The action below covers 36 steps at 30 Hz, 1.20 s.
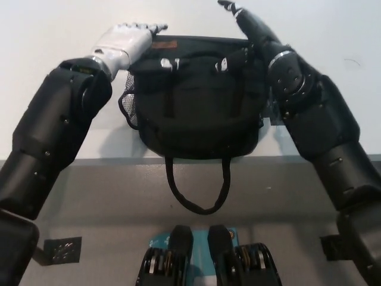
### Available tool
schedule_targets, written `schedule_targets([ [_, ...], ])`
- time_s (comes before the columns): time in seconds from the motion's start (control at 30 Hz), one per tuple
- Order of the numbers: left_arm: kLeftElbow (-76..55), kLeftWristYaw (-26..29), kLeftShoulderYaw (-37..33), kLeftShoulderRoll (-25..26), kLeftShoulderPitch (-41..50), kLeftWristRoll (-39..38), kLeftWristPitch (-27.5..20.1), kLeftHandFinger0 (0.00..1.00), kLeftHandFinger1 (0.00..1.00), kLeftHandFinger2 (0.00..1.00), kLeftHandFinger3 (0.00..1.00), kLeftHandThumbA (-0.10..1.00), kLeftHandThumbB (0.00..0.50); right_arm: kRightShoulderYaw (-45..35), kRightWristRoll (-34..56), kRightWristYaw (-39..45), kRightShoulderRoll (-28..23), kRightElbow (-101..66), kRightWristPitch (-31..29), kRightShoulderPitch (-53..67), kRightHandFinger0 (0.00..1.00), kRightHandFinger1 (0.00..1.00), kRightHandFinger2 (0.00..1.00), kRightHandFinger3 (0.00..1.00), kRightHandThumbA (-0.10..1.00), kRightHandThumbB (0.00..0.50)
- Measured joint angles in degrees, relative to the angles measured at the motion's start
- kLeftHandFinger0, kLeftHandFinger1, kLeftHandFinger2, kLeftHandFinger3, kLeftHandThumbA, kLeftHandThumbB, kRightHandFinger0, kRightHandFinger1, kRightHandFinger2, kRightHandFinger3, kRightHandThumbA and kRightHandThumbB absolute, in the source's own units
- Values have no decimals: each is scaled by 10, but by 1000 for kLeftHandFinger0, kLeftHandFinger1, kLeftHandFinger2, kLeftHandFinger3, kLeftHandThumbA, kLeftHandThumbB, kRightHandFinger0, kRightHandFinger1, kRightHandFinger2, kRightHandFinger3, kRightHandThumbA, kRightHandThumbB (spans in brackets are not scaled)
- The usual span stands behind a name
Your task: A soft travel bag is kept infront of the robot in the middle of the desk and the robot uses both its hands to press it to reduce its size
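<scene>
White left hand (128, 40) sits at the far-left corner of the travel bag (199, 110), fingers stretched toward the far edge, palm down on or just over the bag's top corner; holding nothing, fingers extended and close together, so reads as released, flat; actual contact not clear from this angle; black right hand (247, 27) at the far-right corner, fingers pointing far and slightly left, also flat and unclenched, nothing grasped; thumb-like part seems to lie on the bag top near the right handle base, hard to separate black on black.

Bag: black soft fabric, lying flat in the middle of the desk (71, 24), near edge at the desk's near lip; one carry handle (196, 190) loops down over the desk front, hanging free; mesh side pocket (130, 107) on the left side; small brown label (165, 44) at the far edge near the left hand; dark patch on the desk to the right, partly hidden by the right arm.

Handling judgement: looks light, floppy, compressible; fabric probably gives under flat palms and may slide on the smooth desk if pushed sideways; no need to grip; best contact is open palms on the top panel, either side of the handles, pressing straight down; pressing not visibly done yet, bag looks full in shape.
</scene>
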Motion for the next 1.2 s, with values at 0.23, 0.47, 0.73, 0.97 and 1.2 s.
schedule_targets([
  [0.23, 70, 23, -28, -2, -6, 4, 3, 1000, 1000, 1000, 1000, 1000, 333, 0, 6, -20, 11, 43, -12, -1, 1000, 1000, 1000, 1000, 1000, 334],
  [0.47, 110, 43, -47, -8, -27, 6, 6, 1000, 1000, 1000, 1000, 1000, 310, 5, 10, -32, 16, 52, -18, 0, 1000, 1000, 1000, 1000, 1000, 313],
  [0.73, 126, 78, -65, -23, -7, 6, 11, 1000, 1000, 1000, 1000, 1000, 325, 25, 10, -35, 18, 56, -20, 37, 1000, 1000, 1000, 1000, 1000, 328],
  [0.97, 162, 120, -87, -59, 33, 6, 17, 1000, 1000, 1000, 1000, 1000, 328, 68, 4, -70, 18, 194, -74, 38, 1000, 1000, 1000, 1000, 1000, 315],
  [1.2, 230, 183, -106, -82, 29, 6, 13, 1000, 1000, 1000, 1000, 1000, 317, 102, 1, -98, 18, 268, -114, 24, 1000, 1000, 1000, 1000, 1000, 305],
])
